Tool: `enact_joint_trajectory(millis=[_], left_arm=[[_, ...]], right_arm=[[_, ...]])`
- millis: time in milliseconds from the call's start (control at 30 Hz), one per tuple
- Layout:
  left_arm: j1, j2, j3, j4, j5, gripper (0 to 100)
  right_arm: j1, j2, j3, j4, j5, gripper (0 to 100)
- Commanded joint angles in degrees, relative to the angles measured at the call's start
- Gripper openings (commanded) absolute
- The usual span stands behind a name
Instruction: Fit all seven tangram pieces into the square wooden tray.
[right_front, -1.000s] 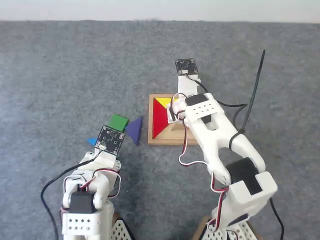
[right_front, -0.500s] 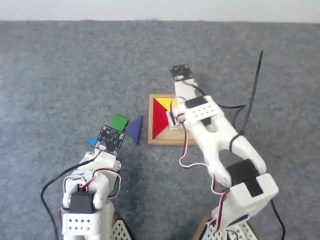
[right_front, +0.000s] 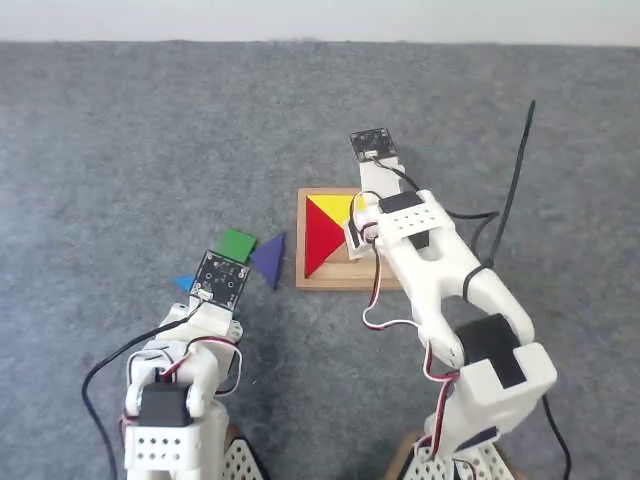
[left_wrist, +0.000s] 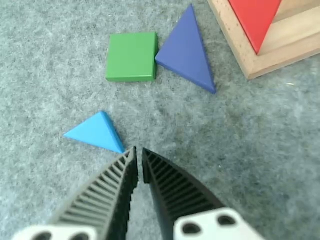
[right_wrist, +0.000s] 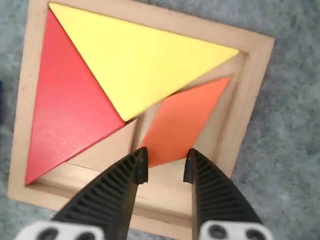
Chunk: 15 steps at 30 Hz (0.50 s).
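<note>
The square wooden tray (right_front: 340, 280) (right_wrist: 252, 107) holds a red triangle (right_front: 320, 240) (right_wrist: 67, 117) and a yellow triangle (right_front: 335, 207) (right_wrist: 137, 65). An orange parallelogram (right_wrist: 182, 120) lies slanted in the tray beside the yellow piece. My right gripper (right_wrist: 165, 162) is over the tray, its fingers against both sides of the parallelogram's near end. Left of the tray lie a green square (right_front: 237, 244) (left_wrist: 131, 56), a dark blue triangle (right_front: 270, 258) (left_wrist: 187, 50) and a light blue triangle (right_front: 183, 283) (left_wrist: 95, 132). My left gripper (left_wrist: 139, 152) is shut, its tips just beside the light blue triangle.
Everything rests on a grey carpet-like surface (right_front: 150, 150). A black cable (right_front: 510, 190) rises to the right of the right arm. The left arm's base (right_front: 165, 420) stands at the near left edge, the right arm's base (right_front: 480, 400) at the near right.
The right arm swung slightly left over the tray, then back to the right. The left arm and the three loose pieces have not moved.
</note>
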Motion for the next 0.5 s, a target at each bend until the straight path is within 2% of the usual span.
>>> enact_joint_trajectory(millis=[0,133,467], left_arm=[[-0.26,-1.32,-0.4,0.18,-0.62,2],[-0.26,-1.32,-0.4,0.18,-0.62,2],[-0.26,-1.32,-0.4,0.18,-0.62,2]], right_arm=[[0.13,-6.64,-1.76,0.31,0.88,12.0],[1.27,-6.55,-1.76,-0.13,1.14,12.0],[8.66,5.32,-9.49,0.04,3.6,12.0]])
